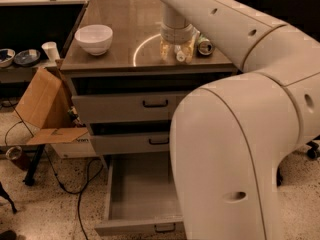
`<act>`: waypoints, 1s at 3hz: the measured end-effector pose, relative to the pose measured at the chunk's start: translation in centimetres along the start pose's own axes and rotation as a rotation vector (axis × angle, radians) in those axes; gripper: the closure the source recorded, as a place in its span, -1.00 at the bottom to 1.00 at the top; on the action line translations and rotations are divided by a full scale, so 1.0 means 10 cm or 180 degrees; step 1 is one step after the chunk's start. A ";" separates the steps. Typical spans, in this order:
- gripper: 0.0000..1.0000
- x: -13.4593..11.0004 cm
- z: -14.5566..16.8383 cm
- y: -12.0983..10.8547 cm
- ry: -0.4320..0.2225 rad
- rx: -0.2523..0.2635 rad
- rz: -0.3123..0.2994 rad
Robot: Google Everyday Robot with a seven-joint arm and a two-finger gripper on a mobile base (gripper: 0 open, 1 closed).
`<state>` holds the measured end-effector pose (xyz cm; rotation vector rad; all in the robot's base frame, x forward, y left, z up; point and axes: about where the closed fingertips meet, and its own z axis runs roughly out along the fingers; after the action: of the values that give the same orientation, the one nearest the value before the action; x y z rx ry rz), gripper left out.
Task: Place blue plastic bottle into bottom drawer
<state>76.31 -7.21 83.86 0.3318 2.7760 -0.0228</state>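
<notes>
The blue plastic bottle lies on the cabinet top with its white cap towards me. My gripper reaches down onto it from above, with a finger on each side of the bottle, closing on it. The bottle still rests on the top. The bottom drawer is pulled out below and nothing shows inside it. My big white arm covers the right part of the cabinet and of the drawer.
A green drink can lies just right of the gripper. A white bowl stands on the top at the left. The two upper drawers are shut. A cardboard box and cables sit on the floor at the left.
</notes>
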 end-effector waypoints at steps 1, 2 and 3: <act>0.41 0.00 0.00 0.00 0.0003 -0.0007 0.0000; 0.87 0.01 -0.03 -0.02 -0.0011 -0.0020 -0.0002; 1.00 0.03 -0.17 -0.10 -0.0118 -0.0065 -0.0046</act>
<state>75.25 -8.05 85.35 0.3029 2.7399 -0.0042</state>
